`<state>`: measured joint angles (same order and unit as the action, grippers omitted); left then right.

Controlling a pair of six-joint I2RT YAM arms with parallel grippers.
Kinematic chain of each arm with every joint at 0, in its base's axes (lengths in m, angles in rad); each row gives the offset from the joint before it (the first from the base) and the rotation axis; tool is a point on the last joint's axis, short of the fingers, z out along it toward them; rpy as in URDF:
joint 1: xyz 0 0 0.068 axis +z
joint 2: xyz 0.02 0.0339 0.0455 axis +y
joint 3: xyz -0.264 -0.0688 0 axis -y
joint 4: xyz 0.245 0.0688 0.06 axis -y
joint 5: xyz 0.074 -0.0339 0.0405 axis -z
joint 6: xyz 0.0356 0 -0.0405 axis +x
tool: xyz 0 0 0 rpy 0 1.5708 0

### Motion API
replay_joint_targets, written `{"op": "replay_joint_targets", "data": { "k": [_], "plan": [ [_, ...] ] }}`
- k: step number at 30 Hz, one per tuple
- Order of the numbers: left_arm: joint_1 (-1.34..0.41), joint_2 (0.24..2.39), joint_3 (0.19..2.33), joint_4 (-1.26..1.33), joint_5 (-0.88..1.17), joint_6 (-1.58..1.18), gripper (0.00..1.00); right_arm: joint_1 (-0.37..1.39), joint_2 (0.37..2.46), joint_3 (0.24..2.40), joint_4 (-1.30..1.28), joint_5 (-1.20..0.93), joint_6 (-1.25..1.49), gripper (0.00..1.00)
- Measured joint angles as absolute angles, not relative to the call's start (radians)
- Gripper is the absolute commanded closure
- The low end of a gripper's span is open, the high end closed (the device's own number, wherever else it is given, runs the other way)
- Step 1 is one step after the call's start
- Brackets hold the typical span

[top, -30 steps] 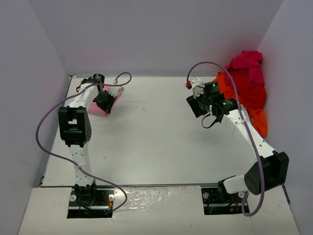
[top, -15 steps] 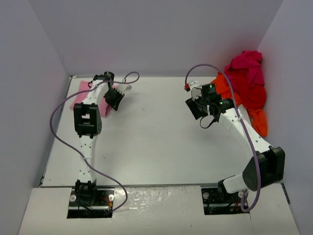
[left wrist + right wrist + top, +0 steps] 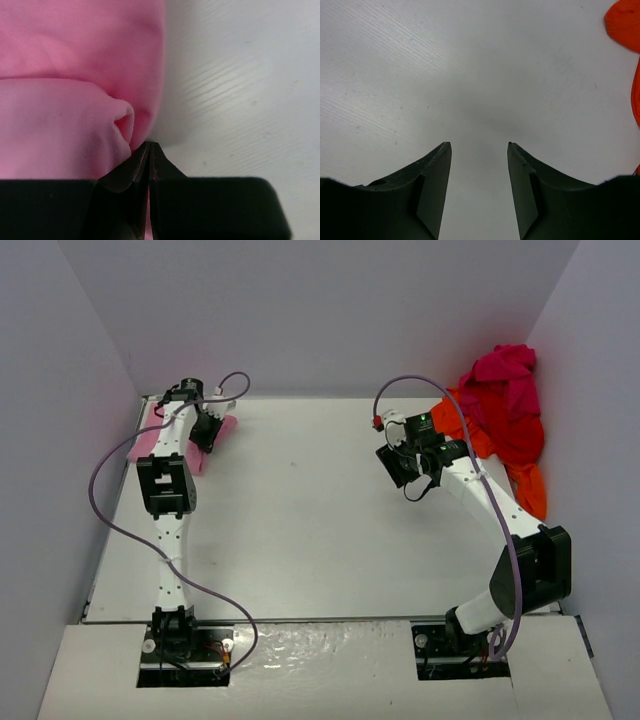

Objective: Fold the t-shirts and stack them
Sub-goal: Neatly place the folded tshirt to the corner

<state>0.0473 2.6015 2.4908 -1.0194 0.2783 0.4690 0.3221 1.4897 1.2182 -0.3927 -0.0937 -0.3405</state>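
Observation:
The light pink t-shirt (image 3: 147, 440) lies folded at the far left of the table and covers the left half of the left wrist view (image 3: 75, 75). My left gripper (image 3: 205, 430) is at its right edge, shut (image 3: 149, 145), with a sliver of pink cloth pinched between the jaws. My right gripper (image 3: 400, 465) hangs open (image 3: 479, 146) over bare table, nothing between its fingers. To its right lies a heap of t-shirts: orange (image 3: 528, 490), red (image 3: 515, 435) and magenta (image 3: 505, 370). An orange edge (image 3: 625, 25) shows at the right of the right wrist view.
White walls close in the table on the left, far and right sides. The heap of t-shirts leans against the right wall in the far right corner. Purple cables (image 3: 100, 500) loop off both arms.
My left gripper swung right, then back towards the far left corner, and the pink t-shirt shifted towards the left wall. My right gripper sank slightly, still open.

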Motion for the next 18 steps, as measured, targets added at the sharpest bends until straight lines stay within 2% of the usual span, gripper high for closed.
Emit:
{"op": "replay_joint_targets", "data": {
  "k": [13, 18],
  "plan": [
    [0.14, 2.645, 2.558, -0.934, 0.154, 0.43, 1.0, 0.322, 1.519, 1.227, -0.392, -0.094, -0.341, 0.54],
    [0.132, 2.707, 2.66, -0.928, 0.091, 0.412, 1.0, 0.322, 1.55, 1.236, -0.388, -0.094, -0.341, 0.55]
  ]
}}
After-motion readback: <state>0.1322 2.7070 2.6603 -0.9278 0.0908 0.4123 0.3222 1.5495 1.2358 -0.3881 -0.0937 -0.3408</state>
